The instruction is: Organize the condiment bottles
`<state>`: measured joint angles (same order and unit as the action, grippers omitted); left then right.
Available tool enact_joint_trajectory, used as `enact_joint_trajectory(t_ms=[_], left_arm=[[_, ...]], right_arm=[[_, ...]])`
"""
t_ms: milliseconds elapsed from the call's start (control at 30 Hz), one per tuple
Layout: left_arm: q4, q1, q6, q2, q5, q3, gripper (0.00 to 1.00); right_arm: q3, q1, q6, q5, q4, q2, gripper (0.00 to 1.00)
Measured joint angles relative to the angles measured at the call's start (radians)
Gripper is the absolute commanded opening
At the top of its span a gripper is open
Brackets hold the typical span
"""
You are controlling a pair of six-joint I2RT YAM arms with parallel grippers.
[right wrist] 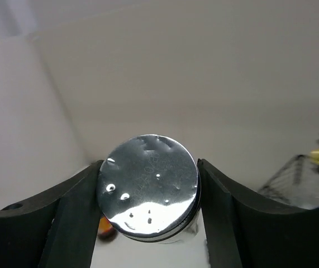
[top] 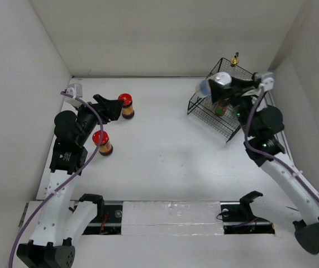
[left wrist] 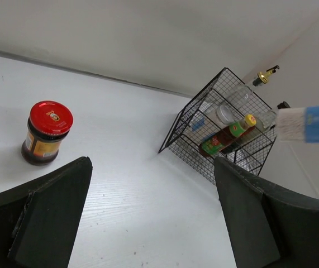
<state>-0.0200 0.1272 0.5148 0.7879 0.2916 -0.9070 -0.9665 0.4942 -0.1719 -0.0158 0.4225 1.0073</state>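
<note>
My right gripper (top: 224, 84) is shut on a silver-lidded jar (top: 219, 79) and holds it in the air over the black wire basket (top: 206, 114). In the right wrist view the jar's lid (right wrist: 148, 187) fills the gap between both fingers. A yellow-capped green bottle (left wrist: 230, 133) and a clear jar (left wrist: 224, 113) lie in the basket (left wrist: 184, 120). The gold-topped bottle (top: 235, 58) stands at the back of the basket, inside it. My left gripper (top: 118, 109) is open and empty beside a red-capped dark jar (top: 127, 105), which also shows in the left wrist view (left wrist: 47, 133). A second red-capped jar (top: 101, 142) stands nearer.
The basket sits tilted in the far right corner, close to the white right wall (top: 310, 84). The back wall (top: 170, 39) and left wall (top: 19, 84) enclose the white table (top: 159, 145).
</note>
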Motion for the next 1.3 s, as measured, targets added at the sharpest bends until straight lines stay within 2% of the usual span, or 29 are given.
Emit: enact_joint_trajectory(t_ms=[100,200,333,467,700,1133,1300], left_arm=[[0.000,0.000,0.000,0.000,0.003,0.000,0.87],[0.000,0.000,0.000,0.000,0.005,0.000,0.87],[-0.001,0.000,0.001,0.000,0.008,0.000,0.87],[-0.002,0.000,0.002,0.000,0.008,0.000,0.87],[-0.006,0.000,0.003,0.002,0.008,0.000,0.87],[-0.006,0.000,0.003,0.014,0.016,0.000,0.87],[-0.007,0.000,0.003,0.025,0.024,0.000,0.87]], right_arm=[[0.000,-0.113,0.026,-0.096,-0.042,-0.087,0.45],[0.000,-0.235,0.042,-0.147,-0.098,-0.095,0.45],[0.002,-0.364,0.039,-0.149,-0.187,-0.024,0.45],[0.003,-0.432,0.027,-0.143,-0.257,0.049,0.45],[0.005,-0.493,0.003,-0.123,-0.272,0.119,0.42],[0.064,-0.515,-0.021,-0.093,-0.147,0.262,0.42],[0.098,-0.514,-0.037,-0.089,-0.129,0.295,0.47]])
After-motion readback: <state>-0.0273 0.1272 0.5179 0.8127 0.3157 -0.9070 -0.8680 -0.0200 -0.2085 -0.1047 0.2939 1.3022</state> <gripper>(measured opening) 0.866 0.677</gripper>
